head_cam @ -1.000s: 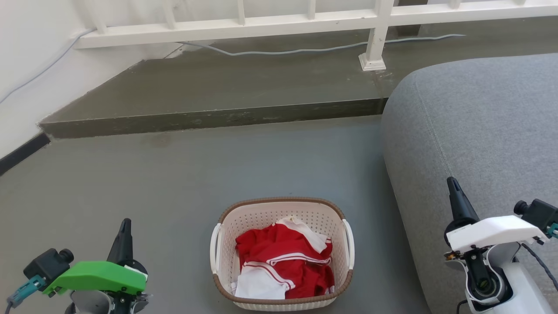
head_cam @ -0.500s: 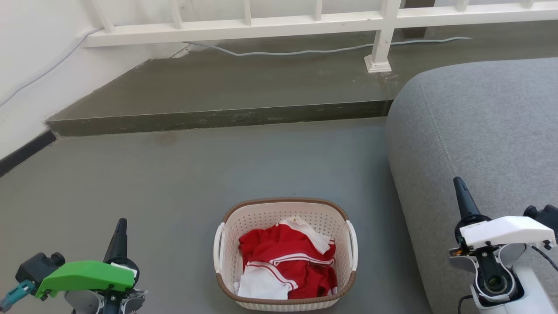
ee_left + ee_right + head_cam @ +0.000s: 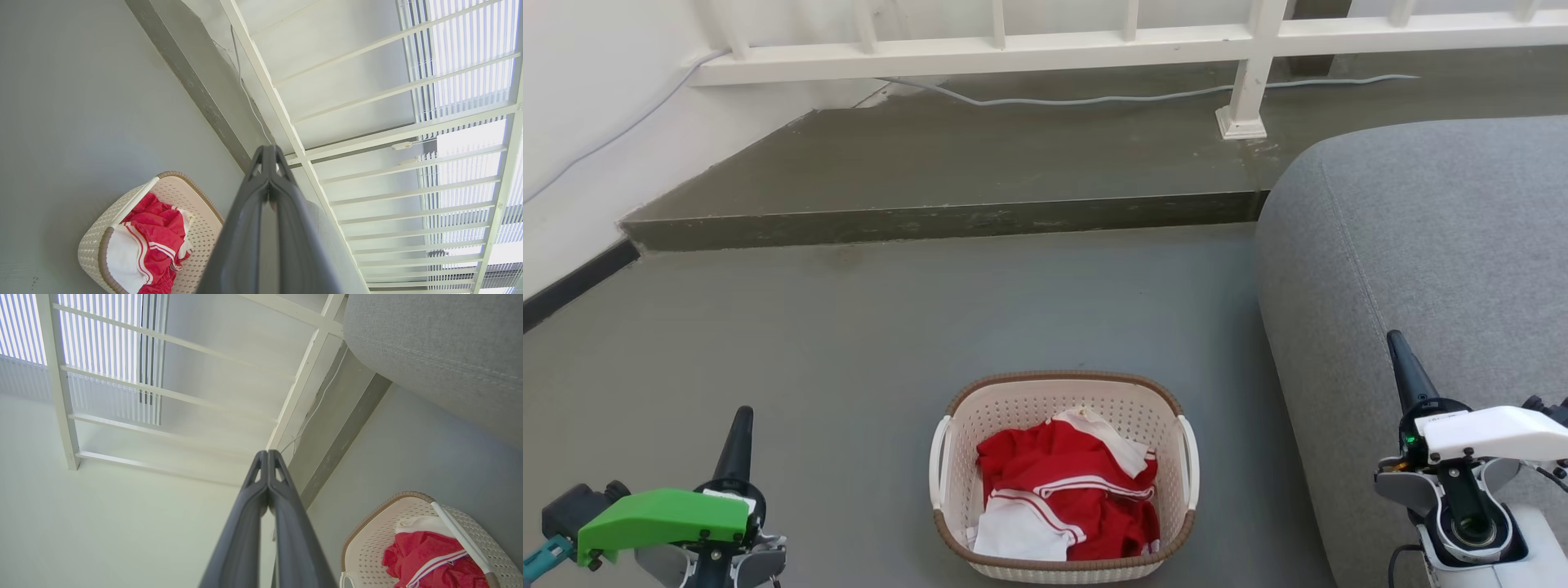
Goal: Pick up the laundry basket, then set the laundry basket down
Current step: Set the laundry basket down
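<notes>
The laundry basket (image 3: pixel 980 408), cream-white and perforated with a brown rim and white side handles, stands on the grey floor at bottom centre of the head view, holding red and white clothes (image 3: pixel 1062 490). My left gripper (image 3: pixel 742 418) is shut and empty, well to the basket's left, tips pointing up the view. At the far right, over the sofa's edge, my right gripper (image 3: pixel 1395 339) is also shut and empty. The left wrist view has the basket (image 3: pixel 92 249) at lower left of the closed left gripper (image 3: pixel 268 149); in the right wrist view the basket (image 3: pixel 367 547) sits lower right of the right gripper (image 3: pixel 267 454).
A grey upholstered sofa (image 3: pixel 1429 245) fills the right side, close to the basket. A raised dark step (image 3: pixel 947 220) crosses the floor ahead, with a white railing (image 3: pixel 1013 45) and a grey cable (image 3: pixel 1094 98) on it. A white wall (image 3: pixel 572 122) stands at the left.
The whole head picture has slid right and slightly down, so the camera moved. Both grippers sit about as high in the view as before and stay shut; the basket rests in place.
</notes>
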